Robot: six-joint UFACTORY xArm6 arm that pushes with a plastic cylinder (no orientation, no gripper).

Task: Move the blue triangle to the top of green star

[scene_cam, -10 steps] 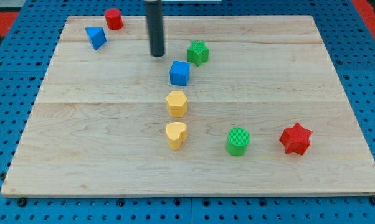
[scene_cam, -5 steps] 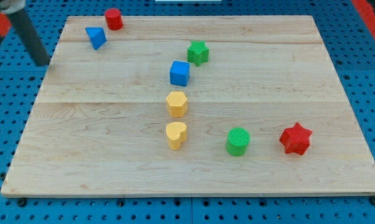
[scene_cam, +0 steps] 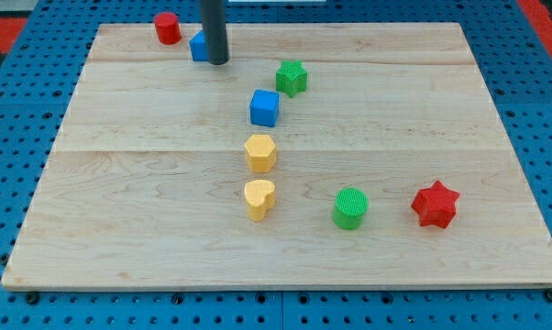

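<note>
- Sitting near the board's top edge, at about 11 o'clock from the board's centre, the blue triangle is mostly hidden behind the rod; only its left part shows.
- My tip rests on the board against the blue triangle's right side, at about 4 o'clock from it. The rod carries no claw, so nothing is clenched or grasped; contact is by pushing only.
- The green star lies at about 4 o'clock from the blue triangle, well apart from it and to the right of my tip.
- The red cylinder stands just beside the blue triangle, at about 10 o'clock from it.
- The blue cube lies near the green star, at about 7 o'clock from it.
- The yellow hexagon sits at 6 o'clock from the blue cube, with the yellow heart at 6 o'clock from the hexagon.
- The green cylinder and the red star occupy the lower right of the wooden board, the star at 3 o'clock from the cylinder.
</note>
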